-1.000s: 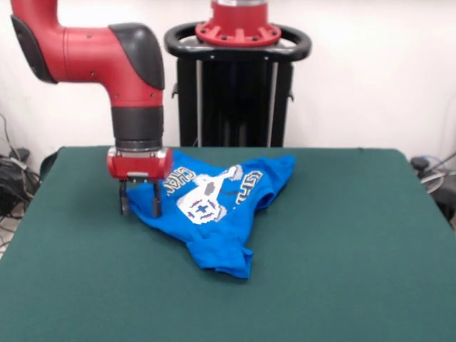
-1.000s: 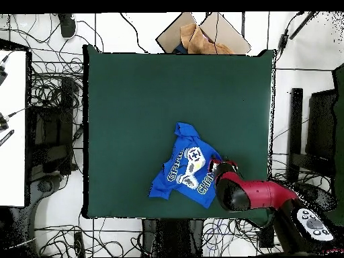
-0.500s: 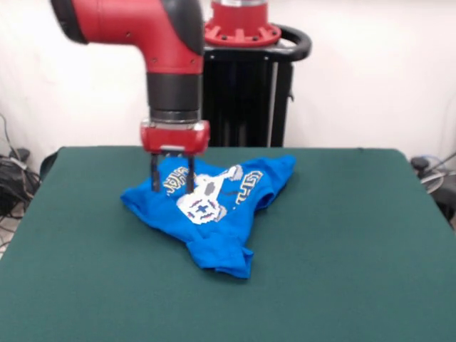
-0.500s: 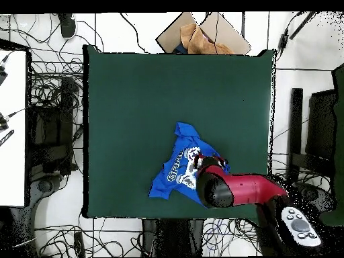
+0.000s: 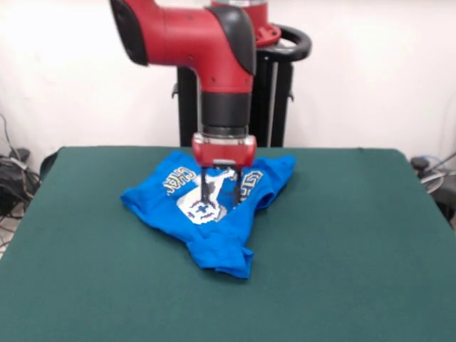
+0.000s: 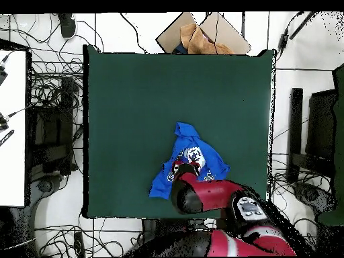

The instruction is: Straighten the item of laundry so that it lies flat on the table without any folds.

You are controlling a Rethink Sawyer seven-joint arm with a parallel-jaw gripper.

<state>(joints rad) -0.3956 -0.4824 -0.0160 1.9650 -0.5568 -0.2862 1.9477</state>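
**Gripper over the print, shirt still bunched**

Nearest us in the front view, the small bright blue short-sleeved T-shirt [image 5: 214, 214] tapers to a folded point that curls back on itself, and we judge that this tail is what most needs drawing out. The shirt lies crumpled in a rough triangle toward the robot's side of the large dark green felt-covered table [image 5: 342, 285], close to the back edge. Just behind the point, the red and black gripper [image 5: 221, 194] stands upright over the white pixel print, its two dark fingers [image 5: 205, 189] set fully apart and holding nothing; we cannot tell whether the tips touch the cloth. To do this well, we would pinch a single layer at an edge or corner rather than mid-chest, then pull low and outward so the folds slide open.

Nothing else rests on the table. From overhead, tangled cables [image 6: 50, 94] and a brown cardboard piece [image 6: 201, 37] lie beyond its edges, out of the way.
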